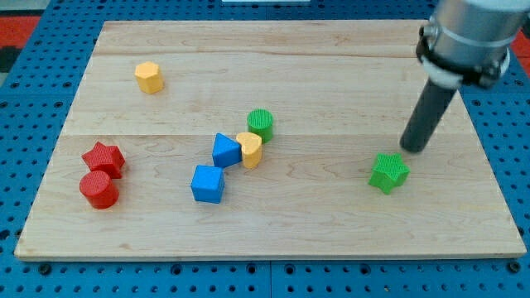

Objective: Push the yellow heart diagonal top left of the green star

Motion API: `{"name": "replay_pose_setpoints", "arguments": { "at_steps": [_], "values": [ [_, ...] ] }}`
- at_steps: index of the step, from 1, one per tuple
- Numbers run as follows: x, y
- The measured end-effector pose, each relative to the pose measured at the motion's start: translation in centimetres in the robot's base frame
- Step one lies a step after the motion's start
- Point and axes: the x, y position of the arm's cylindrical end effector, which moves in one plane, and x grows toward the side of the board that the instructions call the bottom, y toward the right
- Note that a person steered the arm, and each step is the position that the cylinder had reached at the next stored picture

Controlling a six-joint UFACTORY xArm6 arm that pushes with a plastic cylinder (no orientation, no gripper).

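Landmark: green star (388, 172), toward the board's (273, 236) right.

Blue cube (207, 183) and red cylinder (99, 189) far to its left, nearest the view's bottom. Red star (103, 156) just above the cylinder.

Yellow heart (249, 149) well left of the star, touching a blue block (225, 150); green cylinder (260, 123) just behind it.

Rod tip (411, 149) just upper right of the star. No jaws: plain rod.

Yellow hexagon (149, 76) farthest, upper left.

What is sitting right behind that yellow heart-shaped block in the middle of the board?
Just behind the yellow heart, toward the view's top, stands a green cylinder, close against it. A blue block sits at its left. The heart's front hides where the two meet, so actual contact cannot be confirmed.
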Motion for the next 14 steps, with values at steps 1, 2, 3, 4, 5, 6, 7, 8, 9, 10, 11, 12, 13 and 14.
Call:
{"name": "replay_pose_setpoints", "arguments": {
  "at_steps": [1,2,3,4,5,6,7,8,9,10,11,12,13,14],
  "values": [
    [-2.9,-6.2],
    [-3.9,-14.5],
    [-2.8,-19.8],
    [-2.7,-22.8],
    [-2.7,-26.7],
    [-0.9,-27.3],
    [-0.1,-27.5],
    [2.8,-24.5],
    [4.1,-17.9],
    [5.3,-12.1],
    [4.0,-11.6],
    [4.0,-10.0],
    [7.5,-9.3],
    [6.4,-12.5]
  ]
}}
